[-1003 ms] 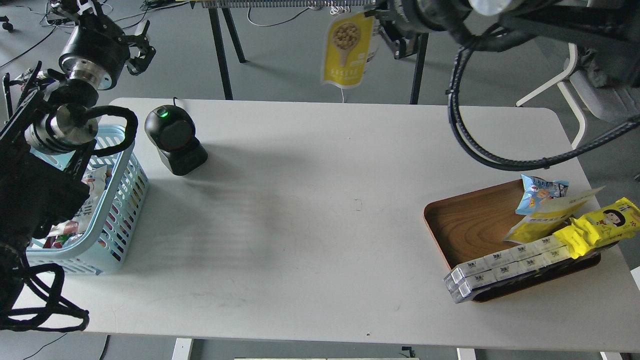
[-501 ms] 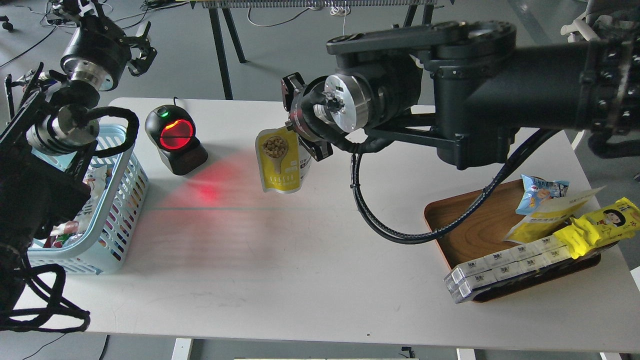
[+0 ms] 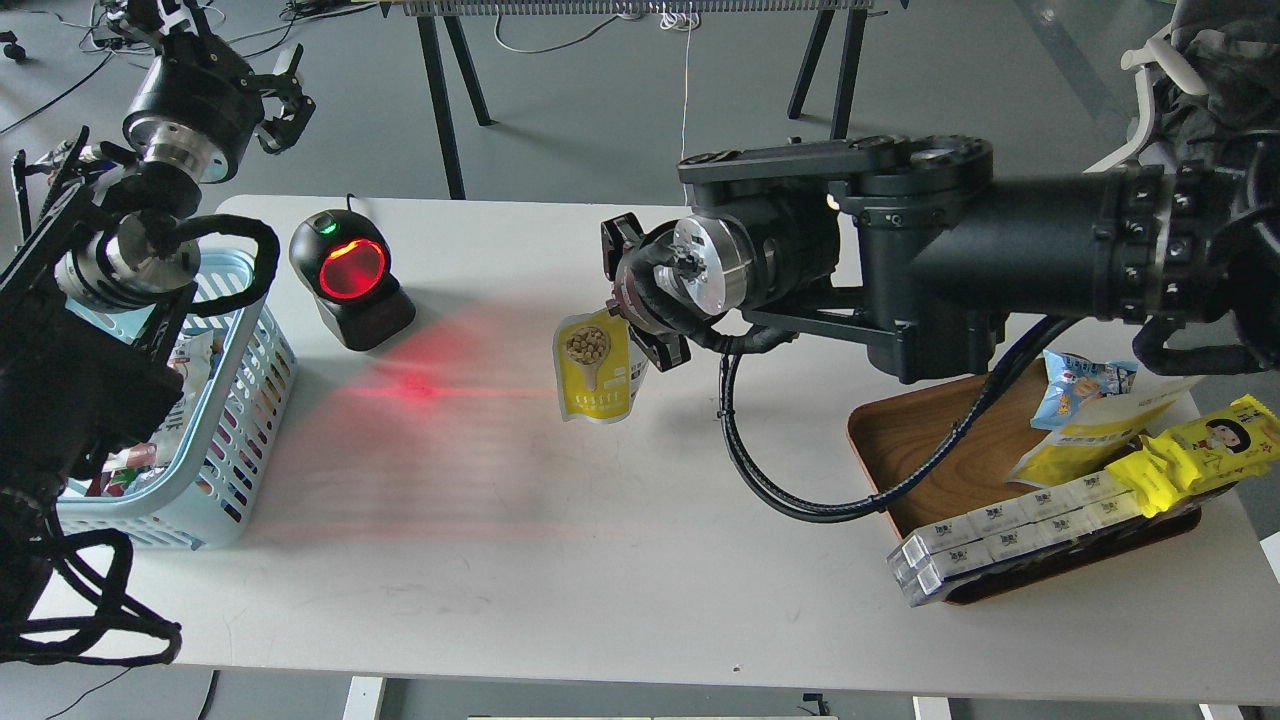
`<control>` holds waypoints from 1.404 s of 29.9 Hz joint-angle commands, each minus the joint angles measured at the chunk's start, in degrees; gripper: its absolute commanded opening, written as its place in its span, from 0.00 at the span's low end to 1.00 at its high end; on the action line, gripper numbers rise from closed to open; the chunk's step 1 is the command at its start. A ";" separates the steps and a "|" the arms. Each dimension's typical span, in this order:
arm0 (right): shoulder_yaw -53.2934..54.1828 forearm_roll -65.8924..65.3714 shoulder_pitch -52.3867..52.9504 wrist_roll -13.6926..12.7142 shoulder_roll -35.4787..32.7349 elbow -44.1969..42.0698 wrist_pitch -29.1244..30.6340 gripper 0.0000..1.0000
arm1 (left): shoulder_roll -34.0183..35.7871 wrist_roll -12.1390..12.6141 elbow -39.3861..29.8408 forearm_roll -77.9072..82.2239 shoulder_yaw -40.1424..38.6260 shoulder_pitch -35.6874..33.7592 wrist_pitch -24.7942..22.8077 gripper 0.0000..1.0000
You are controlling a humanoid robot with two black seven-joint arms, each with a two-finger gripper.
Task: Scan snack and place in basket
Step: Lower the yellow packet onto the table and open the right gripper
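The snack (image 3: 597,377), a yellow-and-white pouch with a round picture of nuts, hangs upright from my right gripper (image 3: 632,322), which is shut on its top edge above the middle of the table. Its front faces me. The black scanner (image 3: 350,277) stands to its left, its window lit red and casting red light on the table. The light blue basket (image 3: 245,400) stands at the left table edge, partly hidden by my left arm. My left gripper (image 3: 283,97) is raised beyond the table's far left corner, open and empty.
A brown wooden tray (image 3: 935,455) at the right holds a blue cartoon packet (image 3: 1082,385), a bright yellow wrapper (image 3: 1200,450), another yellow pouch and a row of white boxes (image 3: 1010,530). The basket holds several packets. My right arm spans the table's right half.
My right arm brought the snack down from high beyond the table to the scanner, which lit red. Then it shifted slightly right and lower. The left arm has not moved.
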 commanded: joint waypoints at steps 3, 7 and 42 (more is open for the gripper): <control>0.07 -0.01 -0.60 0.00 -0.01 -0.08 0.01 0.00 | 0.00 0.00 0.00 0.00 0.00 -0.01 0.05 1.00; 0.07 -0.01 -0.86 0.00 -0.01 -0.17 0.01 0.00 | 0.00 0.00 0.00 0.00 0.00 -0.01 0.05 1.00; 5.16 -4.67 0.28 0.35 -0.01 2.20 0.01 0.96 | 0.87 0.17 0.09 0.08 0.00 0.43 3.12 1.00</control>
